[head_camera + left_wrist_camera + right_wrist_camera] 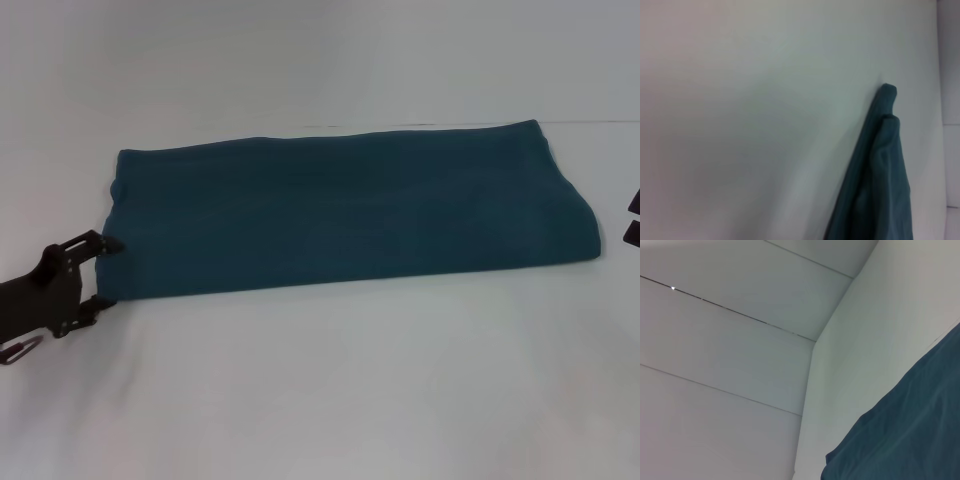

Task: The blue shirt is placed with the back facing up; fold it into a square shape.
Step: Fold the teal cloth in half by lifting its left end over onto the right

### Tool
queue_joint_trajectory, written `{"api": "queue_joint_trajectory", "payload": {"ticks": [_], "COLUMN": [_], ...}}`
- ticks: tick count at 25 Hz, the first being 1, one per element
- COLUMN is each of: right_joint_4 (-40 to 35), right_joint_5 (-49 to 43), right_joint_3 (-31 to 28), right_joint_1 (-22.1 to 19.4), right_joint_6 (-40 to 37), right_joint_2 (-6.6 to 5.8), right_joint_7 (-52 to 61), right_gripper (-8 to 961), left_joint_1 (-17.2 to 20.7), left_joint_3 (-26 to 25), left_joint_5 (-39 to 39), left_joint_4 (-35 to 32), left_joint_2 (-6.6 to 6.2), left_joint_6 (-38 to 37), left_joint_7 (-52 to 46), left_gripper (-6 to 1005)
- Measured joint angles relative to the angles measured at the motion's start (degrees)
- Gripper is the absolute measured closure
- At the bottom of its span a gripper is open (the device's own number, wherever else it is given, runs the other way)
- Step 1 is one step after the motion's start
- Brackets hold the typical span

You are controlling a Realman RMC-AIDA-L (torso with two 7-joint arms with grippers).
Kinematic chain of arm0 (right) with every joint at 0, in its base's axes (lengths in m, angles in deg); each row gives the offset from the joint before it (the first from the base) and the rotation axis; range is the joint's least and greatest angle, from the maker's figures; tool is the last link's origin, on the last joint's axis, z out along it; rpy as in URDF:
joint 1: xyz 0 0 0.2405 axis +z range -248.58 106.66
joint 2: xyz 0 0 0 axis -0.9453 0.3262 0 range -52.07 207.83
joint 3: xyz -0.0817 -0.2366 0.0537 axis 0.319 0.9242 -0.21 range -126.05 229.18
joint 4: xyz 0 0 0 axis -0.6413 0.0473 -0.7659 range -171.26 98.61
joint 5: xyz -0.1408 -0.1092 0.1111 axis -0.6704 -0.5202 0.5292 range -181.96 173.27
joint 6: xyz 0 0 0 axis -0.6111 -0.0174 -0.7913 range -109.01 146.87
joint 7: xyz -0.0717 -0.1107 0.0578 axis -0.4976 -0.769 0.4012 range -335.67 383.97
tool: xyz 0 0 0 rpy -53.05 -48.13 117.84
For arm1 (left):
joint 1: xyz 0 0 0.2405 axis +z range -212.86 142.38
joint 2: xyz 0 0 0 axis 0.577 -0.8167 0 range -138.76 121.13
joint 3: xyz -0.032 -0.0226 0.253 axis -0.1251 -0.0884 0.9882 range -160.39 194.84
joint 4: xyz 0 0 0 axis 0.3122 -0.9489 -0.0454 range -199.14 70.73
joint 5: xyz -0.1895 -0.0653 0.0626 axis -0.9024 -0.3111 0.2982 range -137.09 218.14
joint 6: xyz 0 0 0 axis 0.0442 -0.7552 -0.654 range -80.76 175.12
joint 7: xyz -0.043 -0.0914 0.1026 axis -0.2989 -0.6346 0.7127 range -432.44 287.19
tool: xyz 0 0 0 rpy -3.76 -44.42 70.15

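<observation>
The blue shirt (350, 210) lies on the white table, folded into a long flat band running left to right. My left gripper (108, 272) is open at the band's left end, its fingertips (113, 243) touching the cloth edge and holding nothing. The left wrist view shows the shirt's layered edge (880, 185) from the side. My right gripper (634, 217) shows only as two dark tips at the right edge of the head view, apart from each other and just off the shirt's right end. The right wrist view shows a corner of the shirt (905, 435).
The white table (320, 400) spreads in front of and behind the shirt. A white panelled wall (725, 350) stands beyond the table's edge in the right wrist view.
</observation>
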Motion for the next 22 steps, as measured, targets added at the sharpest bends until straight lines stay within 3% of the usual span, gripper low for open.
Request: {"api": "queue_joint_trajectory", "payload": {"ticks": [13,22], "right_joint_4": [0.6,0.7], "right_joint_5": [0.1,0.4], "right_joint_3": [-0.1,-0.6], "right_joint_1": [-0.1,-0.4], "right_joint_6": [0.2,0.0], "right_joint_2": [0.00,0.00], "right_joint_7": [-0.4,-0.4], "right_gripper": [310,310], "left_joint_1": [-4.3,-4.5], "left_joint_3": [1.5,4.0], "left_joint_5": [0.0,0.1], "left_joint_4": [2.2,1.8], "left_joint_2": [-0.43,-1.31], "left_joint_6": [3.1,2.4], "left_joint_7": [0.5,2.1], "left_gripper": [322,339]}}
